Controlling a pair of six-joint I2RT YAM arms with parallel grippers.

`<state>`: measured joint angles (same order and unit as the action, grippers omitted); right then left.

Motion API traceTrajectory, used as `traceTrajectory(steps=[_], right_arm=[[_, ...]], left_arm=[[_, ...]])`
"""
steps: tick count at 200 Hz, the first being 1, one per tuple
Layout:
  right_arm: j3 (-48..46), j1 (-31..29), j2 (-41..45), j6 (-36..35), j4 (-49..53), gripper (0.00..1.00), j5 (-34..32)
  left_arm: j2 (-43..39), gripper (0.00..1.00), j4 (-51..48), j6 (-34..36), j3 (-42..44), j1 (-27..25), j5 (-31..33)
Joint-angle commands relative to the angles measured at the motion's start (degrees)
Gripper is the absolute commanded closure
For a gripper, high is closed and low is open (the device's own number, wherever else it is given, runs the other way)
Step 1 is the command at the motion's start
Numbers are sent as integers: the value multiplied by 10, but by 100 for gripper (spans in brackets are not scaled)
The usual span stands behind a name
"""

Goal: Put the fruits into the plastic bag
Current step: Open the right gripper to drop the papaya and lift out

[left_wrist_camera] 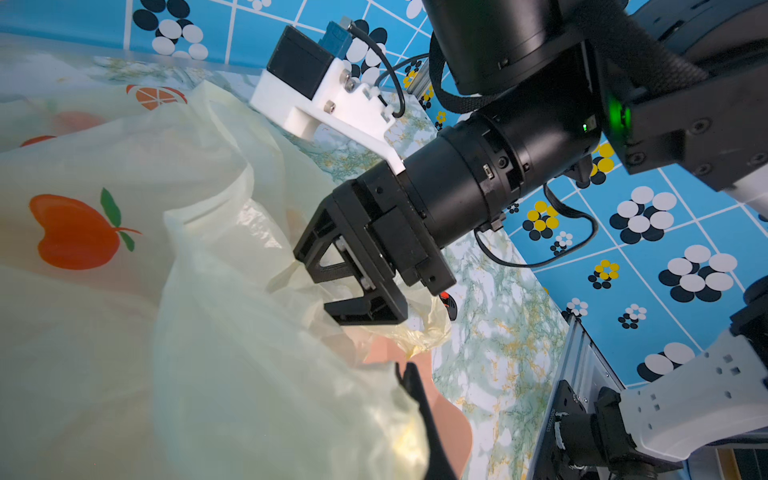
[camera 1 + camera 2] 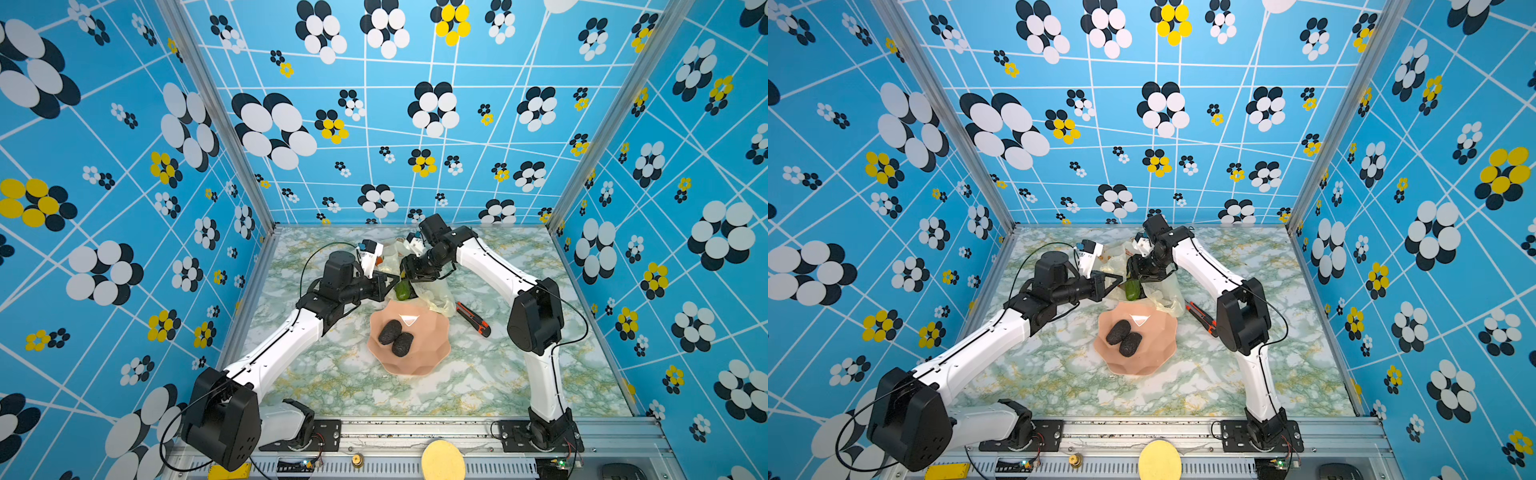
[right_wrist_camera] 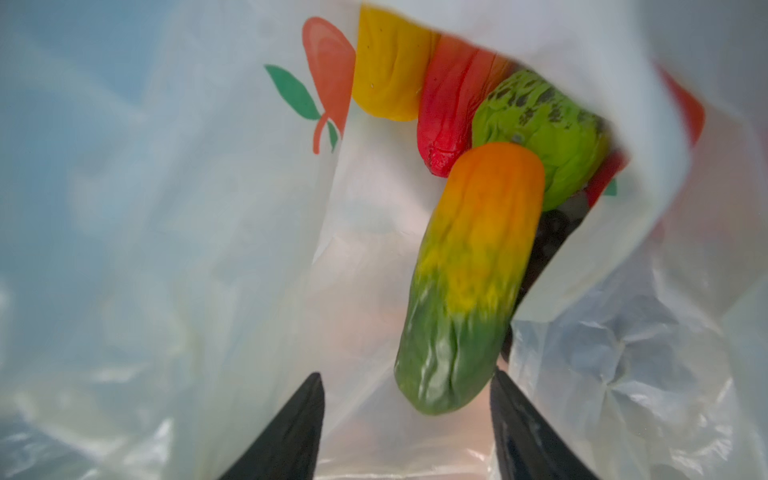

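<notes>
my left gripper [image 2: 394,281] is clenched on the bag [image 3: 187,249]; my right gripper [image 3: 406,374] stands released inside it, the oblong [image 3: 469,270] loose between its jaws.

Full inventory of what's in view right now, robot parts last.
plastic bag: 1, pale cream with orange fruit prints, far middle of table
oblong fruit: 1, orange-yellow-green, in bag mouth
yellow fruit: 1, yellow, deeper in bag
red fruit: 1, red, in bag beside yellow fruit
bumpy fruit: 1, green, in bag
dark fruit: 1, near black, in bag, mostly hidden
black ovals: 2, black, on dish, touching
dish: 1, pink, mid-table
utility knife: 1, red-black, right of dish
table: 1, green-white marble
left gripper: 1, black, shut on bag edge
right gripper: 1, black, open, at bag mouth
</notes>
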<state>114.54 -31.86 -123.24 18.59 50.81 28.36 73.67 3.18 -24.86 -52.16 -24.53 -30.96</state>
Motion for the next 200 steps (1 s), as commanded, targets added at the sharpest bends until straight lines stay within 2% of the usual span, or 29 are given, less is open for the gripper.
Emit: traceTrajectory(steps=[1, 61, 100, 140, 157, 170, 176, 184, 200], right_arm=[[16, 0, -10, -9, 19, 31, -8], [2, 8, 13, -2, 2, 28, -11], [-53, 13, 83, -7, -31, 28, -36], [-108, 14, 169, -54, -68, 27, -64], [-169, 15, 226, -81, -131, 24, -84], [-256, 14, 282, -105, -217, 19, -96], [-297, 15, 306, -120, -263, 13, -99], [-345, 15, 335, -141, -311, 1, -107], [-439, 15, 384, -196, -417, 1, -104]], left_arm=[[3, 100, 1, 0, -9, -4, 5], [3, 100, -9, 0, -19, -3, 9], [-2, 100, -20, -6, -20, -3, 19], [-5, 100, -27, -9, -18, -3, 34], [-4, 100, -32, -12, -19, -3, 40], [-2, 100, -34, -14, -19, -2, 40], [-2, 100, -36, -15, -20, -2, 40], [-1, 100, -38, -15, -20, -1, 40], [-1, 100, -37, -13, -18, 1, 40]])
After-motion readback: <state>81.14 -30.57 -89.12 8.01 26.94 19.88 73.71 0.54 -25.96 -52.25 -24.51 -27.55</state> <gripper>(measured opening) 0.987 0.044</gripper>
